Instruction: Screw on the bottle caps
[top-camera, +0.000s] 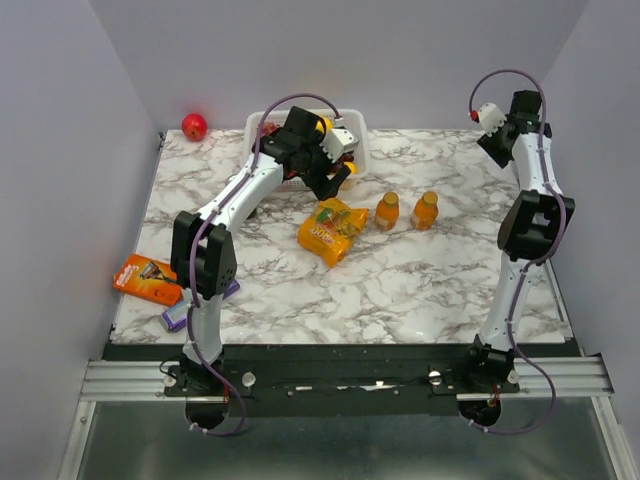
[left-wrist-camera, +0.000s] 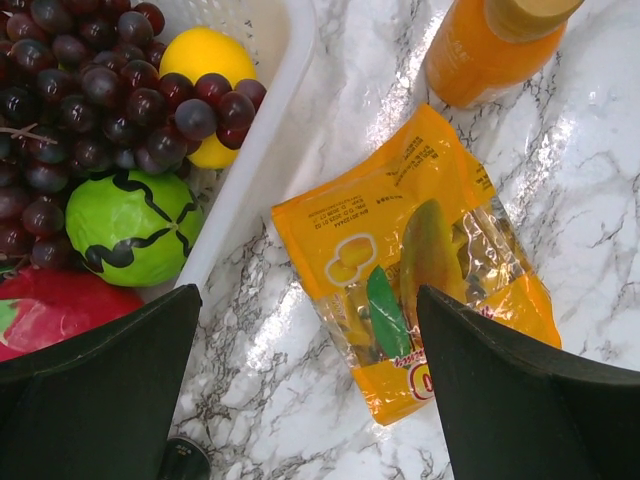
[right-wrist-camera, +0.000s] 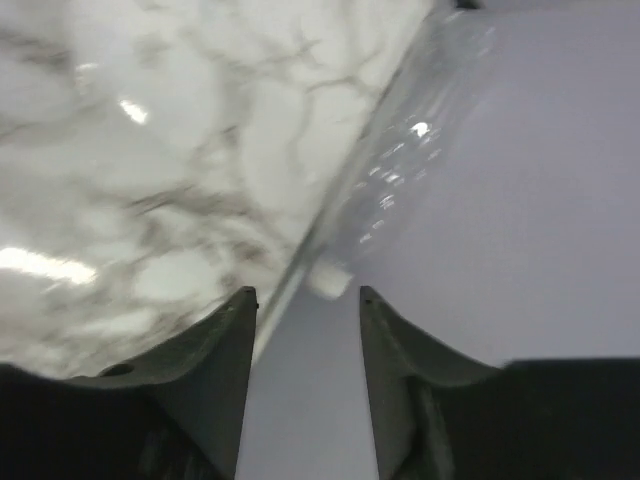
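Marble-patterned table (top-camera: 420, 290) boxed in by pale lavender walls, seen from above with both arm bases at the near edge. My left arm (top-camera: 235, 200) reaches to the back centre. Its left gripper (left-wrist-camera: 308, 300) hangs over the seam between a white basket (left-wrist-camera: 275, 120) of fruit and an orange snack bag (left-wrist-camera: 420, 260), with the jaws spread wide and nothing between them. My right arm (top-camera: 530, 200) is reared up at the far right corner. The right gripper (right-wrist-camera: 307, 295) looks down at the table edge and wall — fingers apart, empty, the view smeared.

Two orange bottles (top-camera: 387, 212) stand upright side by side just right of the snack bag, near the table's middle and well apart from either gripper. Each carries a golden-orange cap (top-camera: 389, 198) on its neck, and the left wrist view catches one of them at its top edge. I cannot tell whether those caps are twisted tight or merely resting. I cannot find a colourless bottle or a white cap in any view.

My read: no bottle is in hand, so I am between steps — either about to tighten these two or looking for a third. The next move calls for one gripper to pin a bottle's body while the other closes on its cap and turns. The left one would have to clear the snack bag to get there.
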